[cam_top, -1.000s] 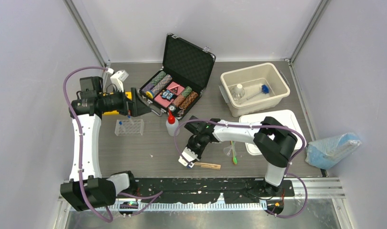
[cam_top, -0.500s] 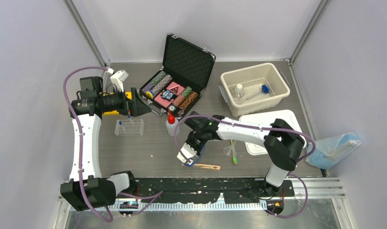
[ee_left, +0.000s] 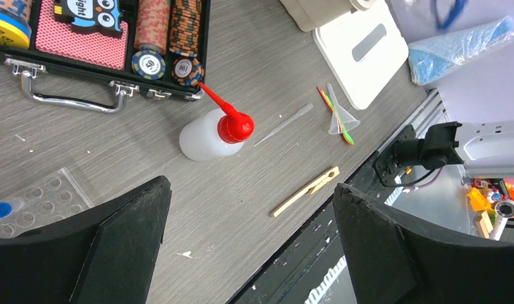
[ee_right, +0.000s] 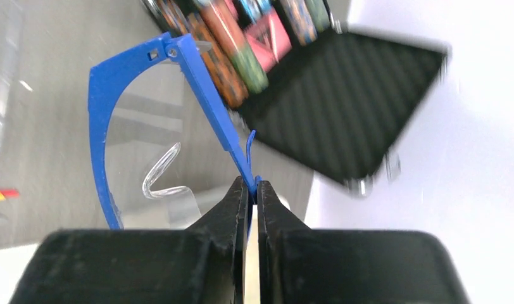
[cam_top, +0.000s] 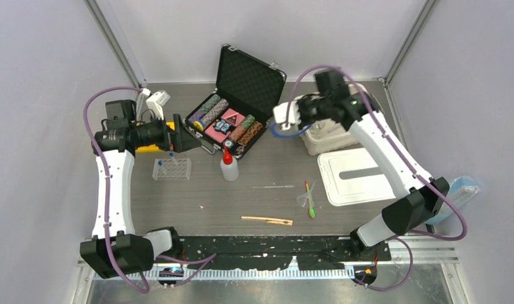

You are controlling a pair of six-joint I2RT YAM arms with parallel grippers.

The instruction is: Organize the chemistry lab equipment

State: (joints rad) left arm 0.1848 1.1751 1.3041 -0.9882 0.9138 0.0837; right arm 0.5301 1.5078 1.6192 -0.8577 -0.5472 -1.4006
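My right pincer [ee_right: 253, 183], pinched shut on one thin arm of the blue-framed clear goggles [ee_right: 211, 107], should lower them gently into the beige plastic tub [cam_top: 327, 144], avoiding swing.

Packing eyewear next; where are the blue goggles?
Right wrist view: the blue goggles hang in the right gripper, jaws shut, beside the open black case.

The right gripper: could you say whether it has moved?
Yes: the right gripper, holding blue goggles, left the slim wooden clamp and swung back beside the open black case.
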